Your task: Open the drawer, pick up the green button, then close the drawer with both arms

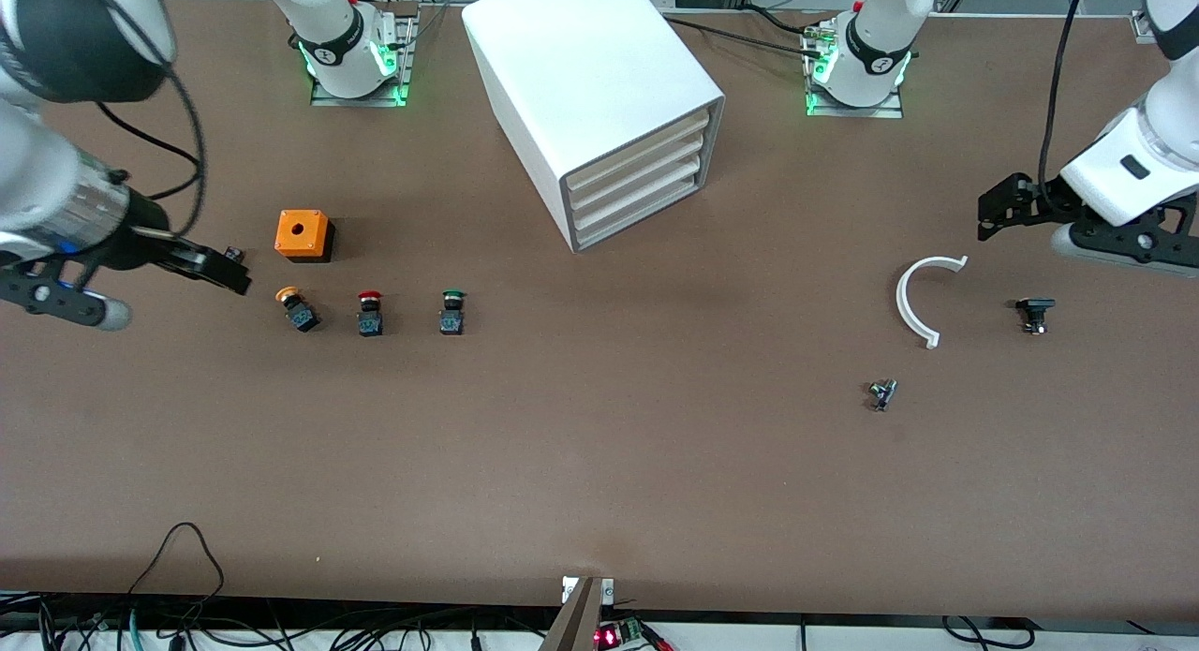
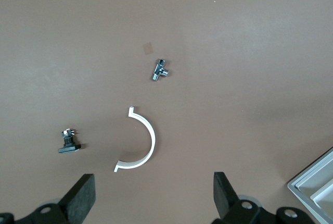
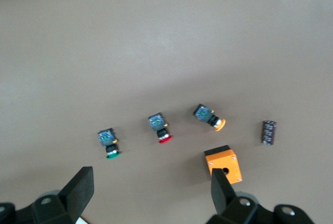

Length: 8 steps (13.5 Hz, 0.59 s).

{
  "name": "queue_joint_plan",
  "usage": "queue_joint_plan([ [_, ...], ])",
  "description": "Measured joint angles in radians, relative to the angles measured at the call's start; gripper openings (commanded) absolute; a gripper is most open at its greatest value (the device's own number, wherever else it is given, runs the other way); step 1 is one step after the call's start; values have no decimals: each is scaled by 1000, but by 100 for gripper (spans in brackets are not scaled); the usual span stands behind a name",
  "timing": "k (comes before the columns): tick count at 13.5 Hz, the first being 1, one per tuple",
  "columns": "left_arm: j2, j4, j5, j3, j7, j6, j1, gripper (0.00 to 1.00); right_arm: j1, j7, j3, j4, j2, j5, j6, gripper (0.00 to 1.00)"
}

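The white cabinet stands at the table's middle near the robot bases. Its four drawers are all shut; the drawer is the bottommost. The green-capped button stands on the table, last in a row of three, at the row's cabinet end; it also shows in the right wrist view. My right gripper is open and empty over the table beside the orange box. My left gripper is open and empty over the table at the left arm's end, above a white curved piece.
The red-capped button and orange-capped button stand beside the green one. An orange box and a small dark cylinder lie near them. A white curved piece, a black part and a metal fitting lie at the left arm's end.
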Motion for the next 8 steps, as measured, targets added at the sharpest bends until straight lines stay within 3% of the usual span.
queue_joint_plan([
  [4, -1, 42, 0, -11, 1, -49, 0, 100, -97, -149, 36, -25, -21, -19, -19, 100],
  [8, -3, 60, -6, -15, 1, -69, -1, 100, -135, -201, 49, -134, -87, -49, -14, 100],
])
